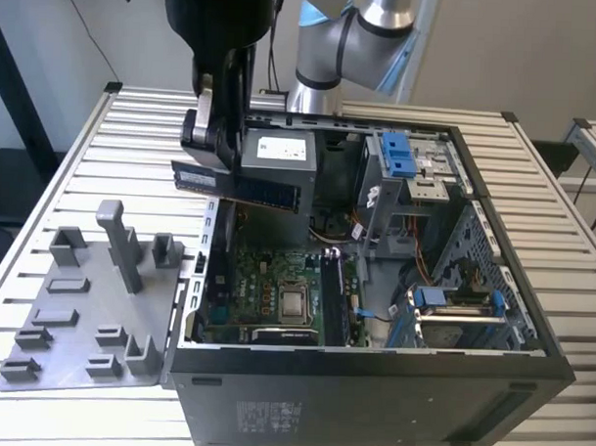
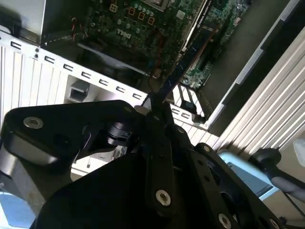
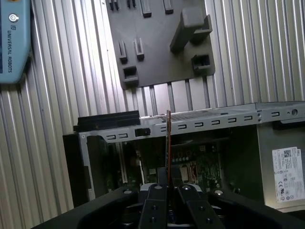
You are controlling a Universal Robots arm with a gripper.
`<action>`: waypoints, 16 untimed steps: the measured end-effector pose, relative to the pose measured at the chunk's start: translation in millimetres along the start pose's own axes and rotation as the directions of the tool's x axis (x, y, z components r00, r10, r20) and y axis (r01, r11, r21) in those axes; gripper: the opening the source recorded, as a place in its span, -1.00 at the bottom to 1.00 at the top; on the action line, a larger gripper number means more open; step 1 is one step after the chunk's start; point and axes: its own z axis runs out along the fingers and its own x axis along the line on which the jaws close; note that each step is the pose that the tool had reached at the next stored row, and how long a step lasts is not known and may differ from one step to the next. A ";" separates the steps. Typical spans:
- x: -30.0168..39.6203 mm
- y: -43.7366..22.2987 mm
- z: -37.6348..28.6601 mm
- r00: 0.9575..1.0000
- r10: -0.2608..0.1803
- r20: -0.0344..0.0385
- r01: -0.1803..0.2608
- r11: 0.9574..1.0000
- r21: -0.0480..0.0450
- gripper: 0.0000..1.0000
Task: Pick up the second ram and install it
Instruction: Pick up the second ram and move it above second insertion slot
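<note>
My gripper [image 1: 216,159] is shut on the second ram [image 1: 242,188], a long dark stick with black chips. It hangs level above the open computer case [image 1: 371,382], over the case's wall on the exterior view's left. In the first wrist view the stick shows edge-on, a thin line [image 3: 168,138] running out from between the black fingers [image 3: 157,193], and in the second wrist view it [image 2: 183,64] shows its broad face at a slant and points toward the green motherboard [image 2: 143,24]. The long memory slots [image 1: 331,288] lie below, beside the processor socket [image 1: 295,303].
A grey plastic tray [image 1: 74,318] with posts and blocks lies on the slatted table at the exterior view's left. Inside the case are a grey power supply [image 1: 281,149], blue drive brackets [image 1: 398,153] and loose cables [image 1: 373,309]. The arm's base stands behind the case.
</note>
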 end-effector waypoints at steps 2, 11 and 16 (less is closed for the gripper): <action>-0.9 -5.4 -0.1 1.000 0.000 0.000 0.000 1.000 0.000 -0.72; -5.2 -32.8 -0.5 1.000 0.000 0.000 0.000 1.000 0.000 -0.72; -7.3 -45.9 -0.8 1.000 0.000 0.000 0.000 1.000 0.000 -0.72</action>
